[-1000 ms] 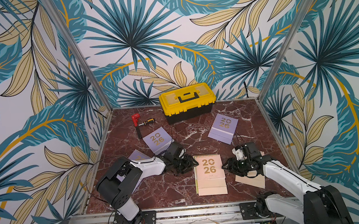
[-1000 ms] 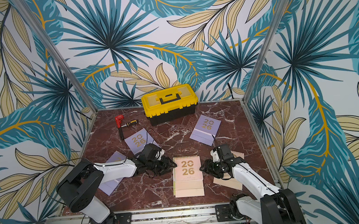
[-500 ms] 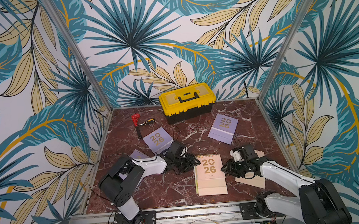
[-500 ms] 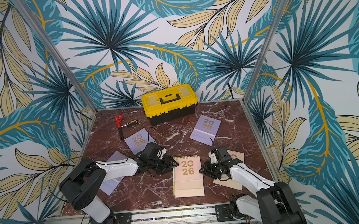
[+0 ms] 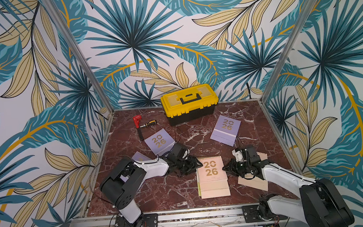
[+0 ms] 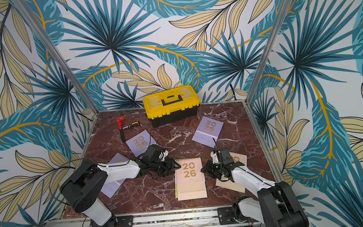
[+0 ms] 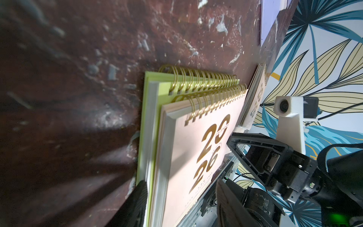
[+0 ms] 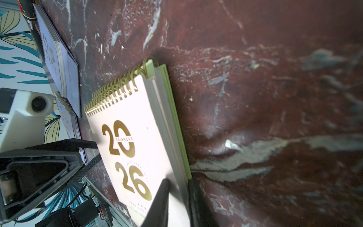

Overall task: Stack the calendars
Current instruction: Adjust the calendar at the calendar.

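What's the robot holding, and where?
Right gripper pinches the pink calendar and green calendar by their side edge. Left gripper straddles the opposite edge; grip unclear.

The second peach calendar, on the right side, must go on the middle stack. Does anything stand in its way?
Yes. The right arm lies across that peach calendar, and the right gripper sits between it and the middle stack, straddling the stack's right edge. No other object shows in the gap.

Right claw (image 8: 177, 186) narrowed onto calendar stack (image 8: 125, 149) edge (left claw (image 5: 197, 164) nudged closer).
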Controlling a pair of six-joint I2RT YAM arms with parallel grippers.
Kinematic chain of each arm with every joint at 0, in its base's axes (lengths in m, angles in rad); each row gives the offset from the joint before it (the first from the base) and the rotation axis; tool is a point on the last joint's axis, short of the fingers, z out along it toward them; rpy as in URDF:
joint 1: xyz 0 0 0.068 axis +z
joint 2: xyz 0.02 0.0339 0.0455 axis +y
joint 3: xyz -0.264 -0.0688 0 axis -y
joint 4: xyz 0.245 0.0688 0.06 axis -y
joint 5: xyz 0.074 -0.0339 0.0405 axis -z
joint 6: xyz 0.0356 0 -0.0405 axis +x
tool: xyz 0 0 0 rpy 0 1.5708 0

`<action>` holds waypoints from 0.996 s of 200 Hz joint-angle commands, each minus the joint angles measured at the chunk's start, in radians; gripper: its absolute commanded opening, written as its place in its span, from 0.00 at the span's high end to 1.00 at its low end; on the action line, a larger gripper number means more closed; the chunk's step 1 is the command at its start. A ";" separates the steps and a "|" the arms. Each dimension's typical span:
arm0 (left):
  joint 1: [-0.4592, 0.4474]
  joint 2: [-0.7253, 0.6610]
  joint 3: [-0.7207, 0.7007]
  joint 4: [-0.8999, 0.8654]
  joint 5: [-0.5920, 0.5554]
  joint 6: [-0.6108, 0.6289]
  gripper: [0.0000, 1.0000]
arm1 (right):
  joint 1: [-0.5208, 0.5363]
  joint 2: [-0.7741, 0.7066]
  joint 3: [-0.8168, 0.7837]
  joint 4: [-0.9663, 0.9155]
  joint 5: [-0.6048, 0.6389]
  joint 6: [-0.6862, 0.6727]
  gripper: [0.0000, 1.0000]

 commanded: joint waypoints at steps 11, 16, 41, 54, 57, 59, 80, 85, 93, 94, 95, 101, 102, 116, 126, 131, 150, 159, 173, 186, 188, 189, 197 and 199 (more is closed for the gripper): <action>-0.004 0.016 0.044 0.012 0.005 0.004 0.43 | 0.004 0.017 -0.027 0.051 -0.007 0.034 0.81; -0.004 0.016 0.044 0.012 0.005 0.004 0.43 | 0.005 0.019 -0.028 0.051 -0.008 0.036 0.81; -0.004 0.010 0.045 0.012 0.007 0.002 0.43 | 0.006 0.006 -0.029 0.027 -0.003 0.027 0.79; -0.003 -0.004 0.038 0.012 -0.005 -0.003 0.43 | 0.006 -0.015 -0.019 -0.021 0.012 0.005 0.73; -0.001 -0.008 0.034 0.010 -0.014 -0.006 0.43 | 0.005 -0.020 -0.016 -0.035 0.017 -0.002 0.72; -0.001 -0.013 0.032 0.009 -0.021 -0.007 0.43 | 0.006 -0.024 -0.013 -0.045 0.020 -0.008 0.71; 0.004 -0.048 0.007 0.008 -0.080 -0.025 0.44 | 0.006 -0.051 0.005 -0.145 0.037 -0.050 0.70; 0.004 -0.048 0.009 0.008 -0.082 -0.024 0.45 | 0.006 -0.056 0.005 -0.153 0.038 -0.056 0.70; 0.004 -0.042 0.015 0.009 -0.076 -0.024 0.47 | 0.006 -0.060 0.004 -0.160 0.036 -0.060 0.70; 0.005 -0.042 0.016 0.009 -0.076 -0.024 0.47 | 0.006 -0.061 0.004 -0.160 0.035 -0.059 0.70; 0.005 -0.041 0.018 0.009 -0.075 -0.024 0.48 | 0.006 -0.061 0.004 -0.160 0.034 -0.060 0.70; 0.005 -0.034 0.025 0.010 -0.068 -0.022 0.49 | 0.006 -0.061 0.001 -0.157 0.030 -0.060 0.70; 0.004 -0.033 0.026 0.009 -0.066 -0.022 0.50 | 0.006 -0.061 0.000 -0.156 0.029 -0.060 0.70; 0.003 -0.023 0.035 0.009 -0.062 -0.020 0.54 | 0.006 -0.053 -0.004 -0.147 0.020 -0.057 0.70; 0.005 -0.017 0.039 0.009 -0.063 -0.018 0.57 | 0.008 -0.046 -0.006 -0.134 0.013 -0.053 0.70; 0.004 -0.016 0.041 0.008 -0.064 -0.017 0.58 | 0.008 -0.045 -0.007 -0.129 0.010 -0.052 0.71; 0.005 -0.014 0.042 0.009 -0.067 -0.019 0.63 | 0.011 -0.036 -0.007 -0.109 -0.003 -0.052 0.71; 0.005 -0.012 0.045 0.009 -0.067 -0.019 0.65 | 0.012 -0.028 -0.006 -0.101 -0.009 -0.052 0.71; 0.005 -0.011 0.049 0.009 -0.069 -0.018 0.69 | 0.015 -0.012 -0.006 -0.083 -0.022 -0.049 0.72; 0.006 -0.005 0.053 0.009 -0.070 -0.018 0.72 | 0.019 -0.001 -0.005 -0.075 -0.032 -0.044 0.72; 0.006 -0.005 0.053 0.009 -0.070 -0.018 0.73 | 0.018 0.000 -0.006 -0.048 -0.034 -0.043 0.72; 0.006 -0.004 0.053 0.009 -0.070 -0.018 0.73 | 0.018 0.001 -0.006 -0.043 -0.035 -0.042 0.72; 0.006 -0.001 0.054 0.009 -0.069 -0.019 0.75 | 0.020 0.004 -0.006 -0.028 -0.035 -0.037 0.73; 0.006 -0.001 0.055 0.009 -0.069 -0.019 0.75 | 0.020 0.006 -0.005 -0.026 -0.035 -0.036 0.73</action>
